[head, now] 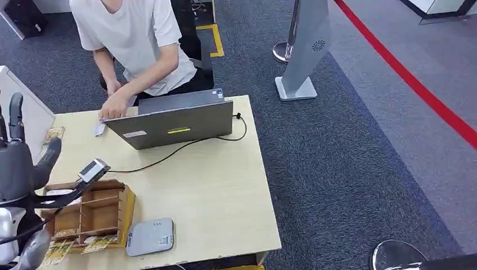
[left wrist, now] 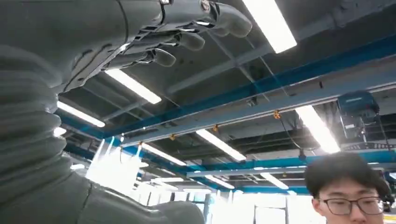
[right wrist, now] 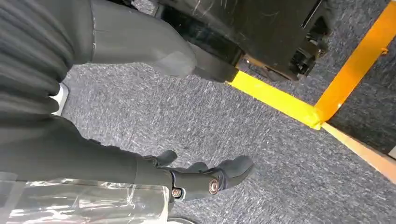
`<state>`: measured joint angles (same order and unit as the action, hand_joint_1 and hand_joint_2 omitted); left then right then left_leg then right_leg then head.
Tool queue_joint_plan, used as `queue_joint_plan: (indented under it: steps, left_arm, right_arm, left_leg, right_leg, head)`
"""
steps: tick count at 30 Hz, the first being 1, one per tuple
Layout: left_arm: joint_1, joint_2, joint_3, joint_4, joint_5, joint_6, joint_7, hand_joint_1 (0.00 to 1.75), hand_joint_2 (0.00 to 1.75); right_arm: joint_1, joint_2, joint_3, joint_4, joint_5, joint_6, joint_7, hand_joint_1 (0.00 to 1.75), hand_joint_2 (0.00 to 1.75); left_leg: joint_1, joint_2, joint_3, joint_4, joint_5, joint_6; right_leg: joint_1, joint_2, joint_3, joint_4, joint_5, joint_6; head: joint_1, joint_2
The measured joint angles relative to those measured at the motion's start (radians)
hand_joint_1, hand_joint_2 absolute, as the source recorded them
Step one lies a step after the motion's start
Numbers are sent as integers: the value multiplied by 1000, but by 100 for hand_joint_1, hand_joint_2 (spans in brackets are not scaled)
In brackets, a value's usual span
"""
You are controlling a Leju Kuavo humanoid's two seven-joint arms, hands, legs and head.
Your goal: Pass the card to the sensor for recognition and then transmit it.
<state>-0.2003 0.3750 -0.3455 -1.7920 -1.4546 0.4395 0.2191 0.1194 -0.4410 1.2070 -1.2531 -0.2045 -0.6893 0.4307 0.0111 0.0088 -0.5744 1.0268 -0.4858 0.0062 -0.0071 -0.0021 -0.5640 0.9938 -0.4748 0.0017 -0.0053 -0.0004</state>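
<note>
1 grey flat card sensor | 1 wooden divided box | L hand – fingers apart, empty | R hand – loosely spread, empty, partly cut off

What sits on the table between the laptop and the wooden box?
In the head view, a black cable crosses between laptop and wooden box.

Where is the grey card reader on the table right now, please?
In the head view, the grey card reader lies at the table's near edge, just right of the wooden organizer box.
</note>
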Motion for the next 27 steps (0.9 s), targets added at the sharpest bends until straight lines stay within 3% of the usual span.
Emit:
queue_joint_plan:
  steps: [4,10,11,14,17,19,23,27]
  left_arm:
    - [102,-6,-72,-108,-21,-61,-12,0,175]
    - [211,9,-192,-170,53,-144,-23,0,175]
    - [229,13,-203,-178,79,-172,-33,0,175]
    - [274,24,-228,-199,128,-248,-53,0,175]
    - [315,31,-240,-199,151,-285,-63,0,175]
    - [327,33,-247,-202,158,-298,-63,0,175]
    - [363,63,-255,-206,255,-440,-42,0,175]
    - [396,104,-258,-206,285,-441,-27,0,175]
  right_arm:
    - [32,0,-34,-6,29,0,15,0,175]
    - [75,13,-81,34,2,0,-69,0,175]
    - [84,12,-86,32,4,0,-59,0,175]
    - [131,-4,-118,-44,119,0,60,0,175]
    - [158,-14,-140,-110,164,0,113,0,175]
    - [167,-19,-150,-138,165,0,121,0,175]
    - [166,-19,-161,-151,136,0,90,0,175]
    - [164,-19,-163,-148,120,0,73,0,175]
  left_leg:
    - [0,0,0,0,-1,1]
    - [0,0,0,0,-2,1]
    - [0,0,0,0,-2,1]
    - [0,-1,0,0,-2,1]
    - [0,0,0,0,-2,1]
    - [0,0,0,0,-2,1]
    - [0,1,0,-1,-2,1]
    - [0,0,0,-1,-2,1]
  right_leg:
    - [0,0,0,0,-1,1]
    - [0,0,0,-1,-1,1]
    - [0,0,0,-1,-1,1]
    - [0,-1,0,0,-1,1]
    - [0,0,0,0,-1,1]
    - [0,-1,0,0,-1,1]
    - [0,0,0,0,-1,1]
    - [0,-1,1,0,-1,1]
  head:
    - [0,0]
    - [1,0]
    - [0,0]
    - [0,0]
    - [0,0]
    - [0,0]
    - [0,0]
    - [0,0]
